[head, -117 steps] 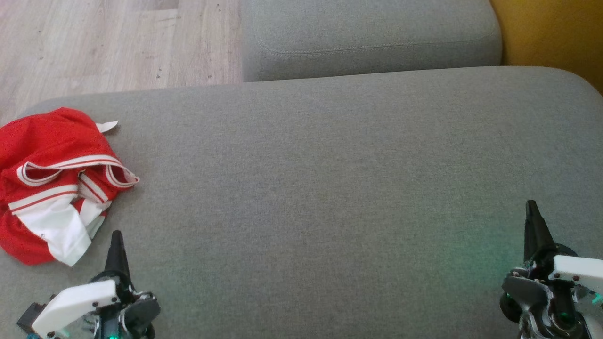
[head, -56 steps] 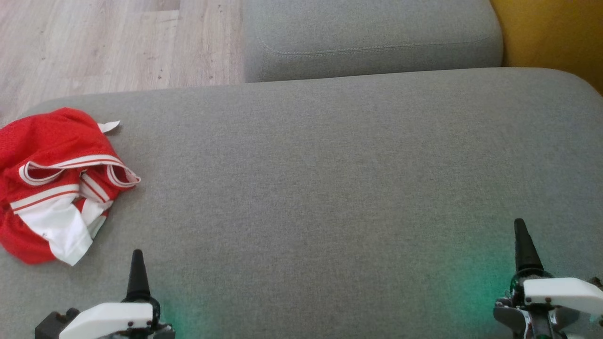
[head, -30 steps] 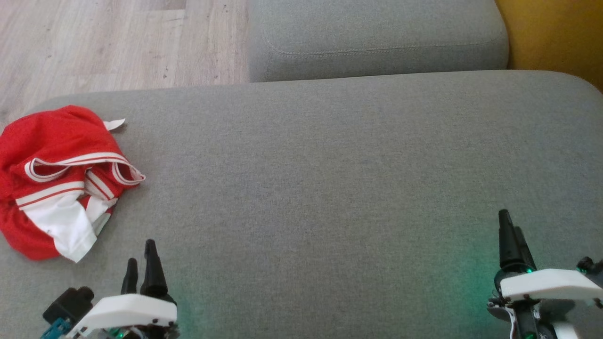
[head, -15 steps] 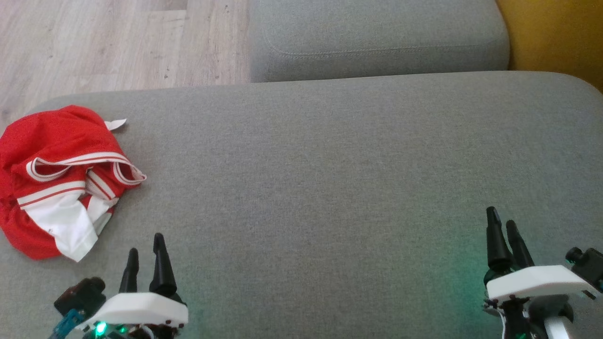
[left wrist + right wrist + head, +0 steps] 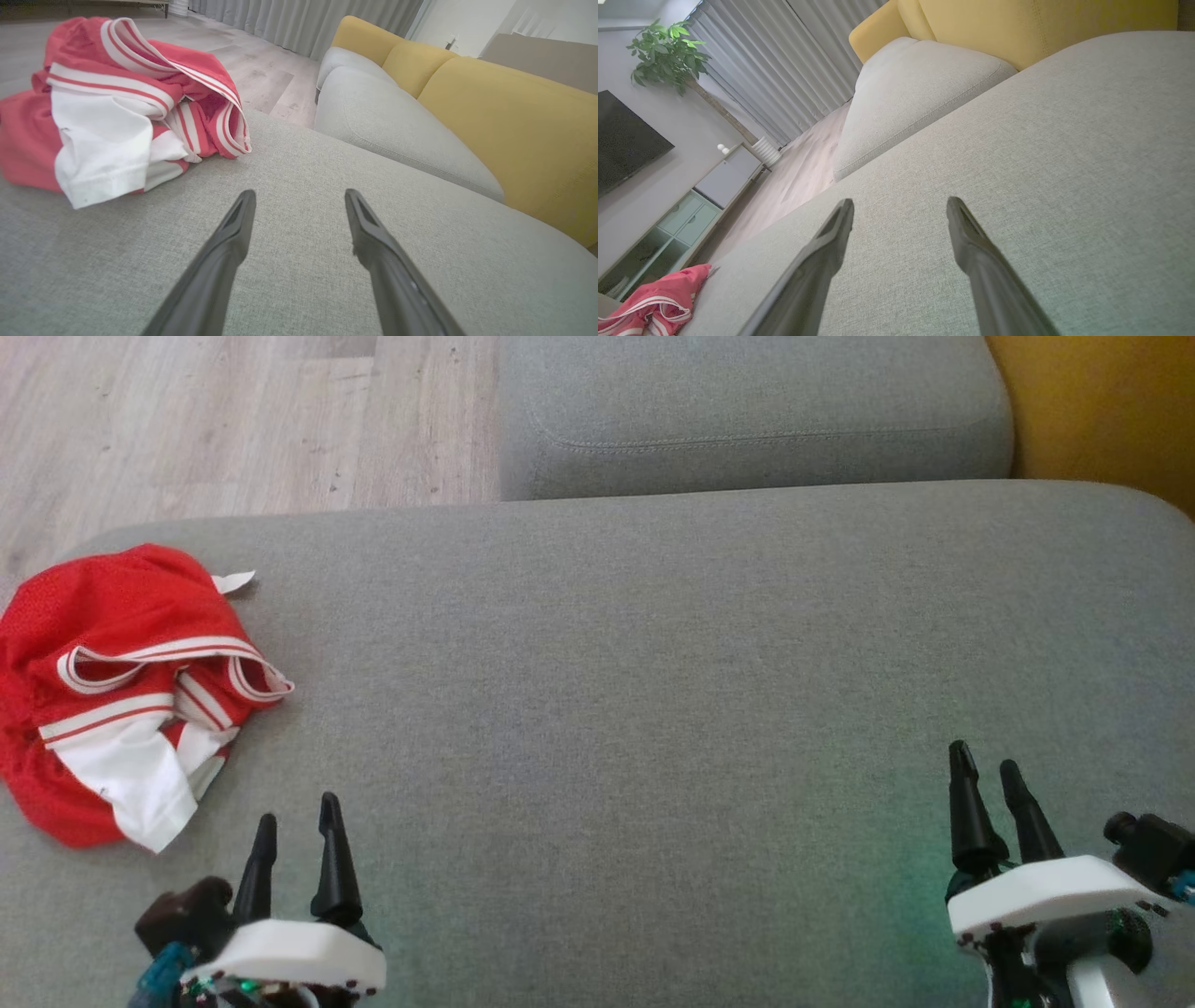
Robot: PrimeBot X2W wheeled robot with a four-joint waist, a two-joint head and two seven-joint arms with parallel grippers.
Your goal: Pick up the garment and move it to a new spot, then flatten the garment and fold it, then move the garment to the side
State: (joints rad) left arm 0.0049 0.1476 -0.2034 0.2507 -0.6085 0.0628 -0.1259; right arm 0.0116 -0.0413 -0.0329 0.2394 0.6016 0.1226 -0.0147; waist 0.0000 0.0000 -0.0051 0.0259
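Observation:
The garment (image 5: pixel 112 681) is a crumpled red jersey with white panels and striped trim, bunched at the left end of the grey sofa seat (image 5: pixel 653 691). In the left wrist view the garment (image 5: pixel 117 102) lies ahead and to the left of the fingers. My left gripper (image 5: pixel 297 812) hovers over the seat just below and right of the garment, open and empty; the same left gripper (image 5: pixel 299 193) shows nothing between its fingers. My right gripper (image 5: pixel 985 761) stands open and empty over the seat's lower right. The right gripper (image 5: pixel 899 203) looks across bare cushion, the garment (image 5: pixel 658 298) far off.
A second grey cushion (image 5: pixel 747 411) lies beyond the seat, with a yellow backrest (image 5: pixel 1102 411) at the right. Wooden floor (image 5: pixel 187 420) borders the seat's far left edge. A cabinet (image 5: pixel 668 224), TV and plant stand across the room.
Both wrists have turned, so each gripper now shows both fingers side by side instead of one. The left gripper has shifted slightly right, the right slightly left. The garment lies as before.

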